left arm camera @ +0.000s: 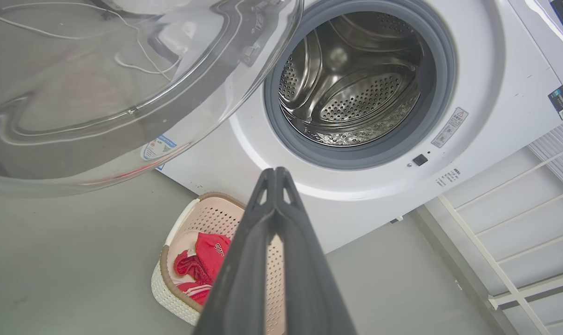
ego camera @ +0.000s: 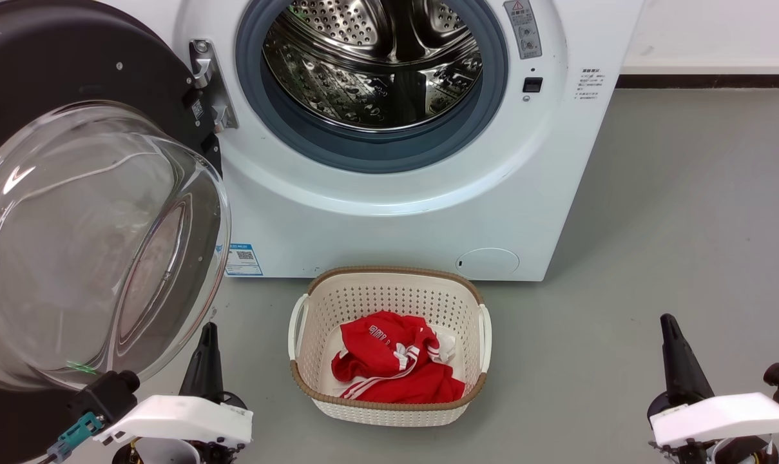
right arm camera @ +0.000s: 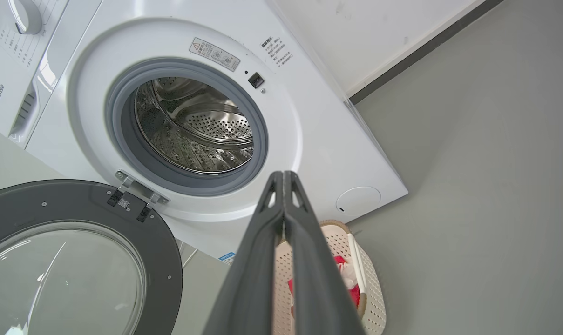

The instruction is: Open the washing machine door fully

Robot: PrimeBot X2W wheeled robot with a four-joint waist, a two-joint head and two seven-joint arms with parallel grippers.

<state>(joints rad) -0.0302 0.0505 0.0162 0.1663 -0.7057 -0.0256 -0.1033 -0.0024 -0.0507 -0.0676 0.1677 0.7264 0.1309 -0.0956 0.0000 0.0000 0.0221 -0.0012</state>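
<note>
The white washing machine stands ahead with its steel drum and grey gasket exposed. The washing machine door, black-rimmed with a bulging clear glass bowl, is swung wide out to the left on its hinge. My left gripper is shut and empty, low beside the bowl's lower right edge and apart from it. At the lower right, well away from the machine, my right gripper is shut on nothing.
A cream perforated laundry basket holding red clothing sits on the grey floor before the machine. A white wire rack stands to the machine's right in the left wrist view. Open floor lies to the right.
</note>
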